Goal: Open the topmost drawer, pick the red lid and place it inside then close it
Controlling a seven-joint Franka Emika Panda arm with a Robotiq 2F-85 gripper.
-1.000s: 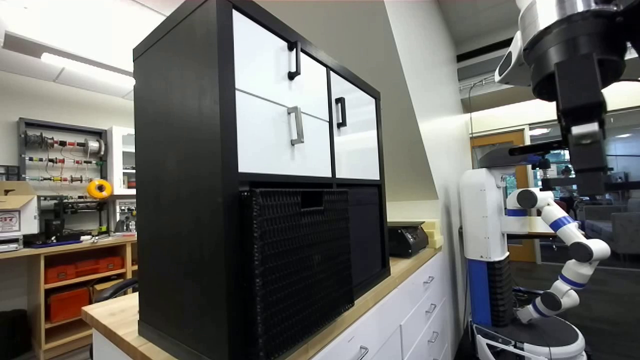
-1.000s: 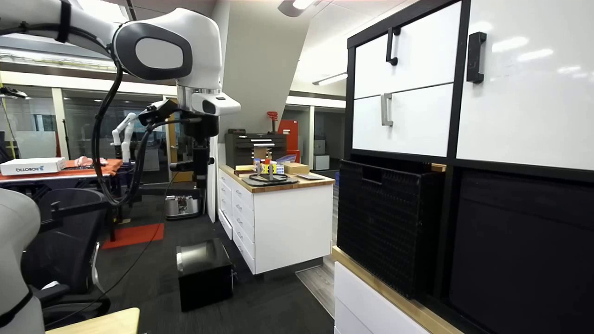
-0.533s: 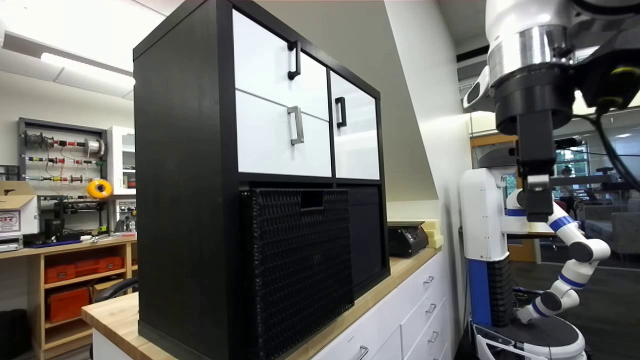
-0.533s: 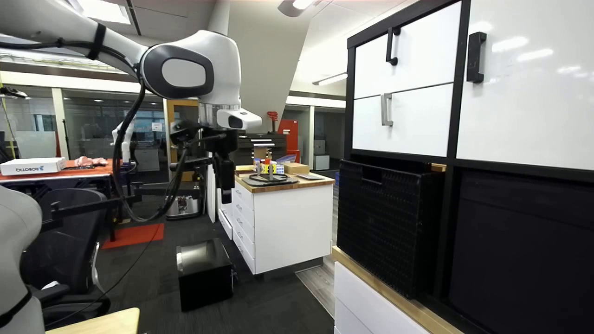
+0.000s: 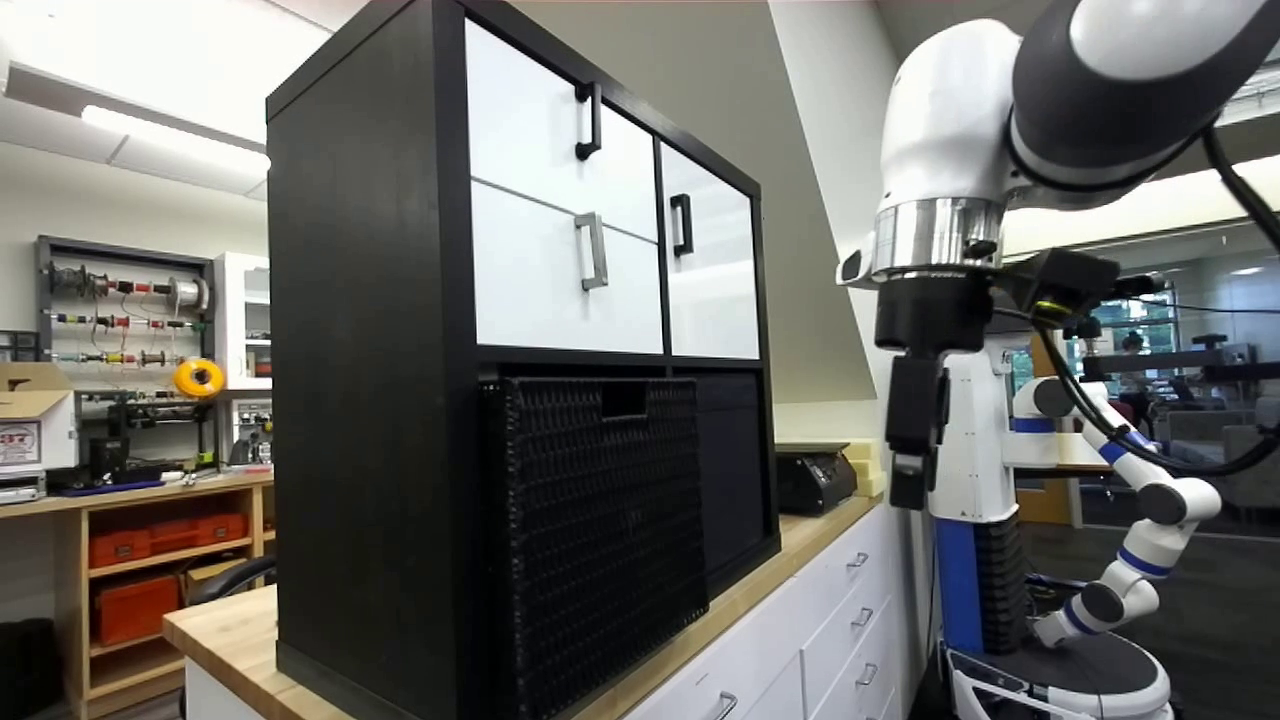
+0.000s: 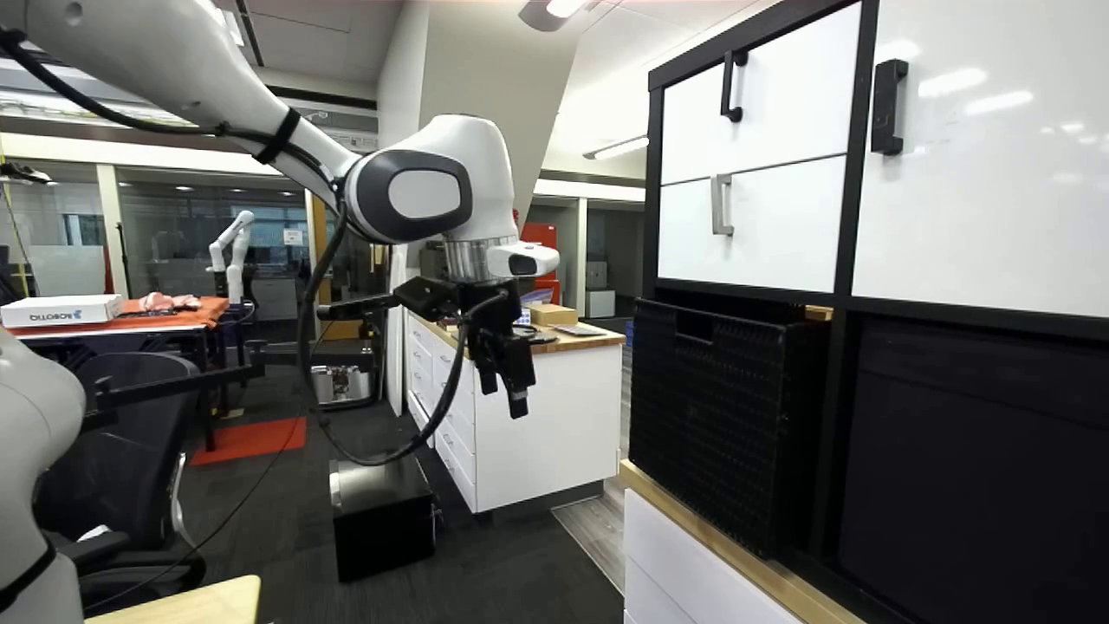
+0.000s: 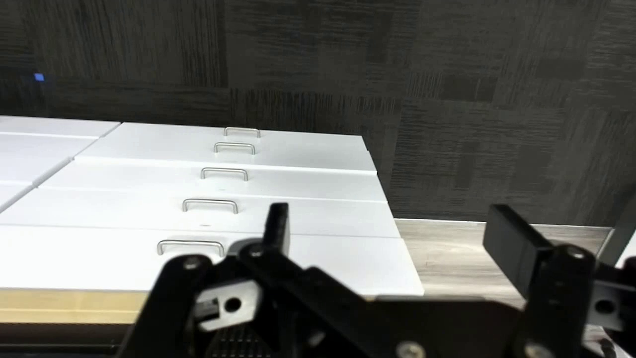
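Observation:
My gripper (image 7: 391, 231) is open in the wrist view, with a wide gap and nothing between its fingers. It points down in mid-air in both exterior views, also here (image 5: 910, 480) and here (image 6: 504, 394), well apart from the black cabinet (image 5: 360, 350). The cabinet has white panels (image 5: 560, 270) with black and silver handles, also seen here (image 6: 754, 113). No shallow black drawer front can be made out, but the topmost drawer is in view, the upper white front with a black handle. The red lid does not show in any view.
A black woven basket (image 5: 610, 540) juts from the lower cabinet. White counter drawers (image 7: 218, 179) with silver handles lie below the gripper. A white and blue robot (image 5: 965, 450), a far white counter (image 6: 546, 425) and a black box (image 6: 381, 529) on the floor also show.
The arm has swung toward the cabinet and come lower. The gripper has moved left and down in an exterior view, and right and down in an exterior view from elsewhere. The cabinet is unchanged.

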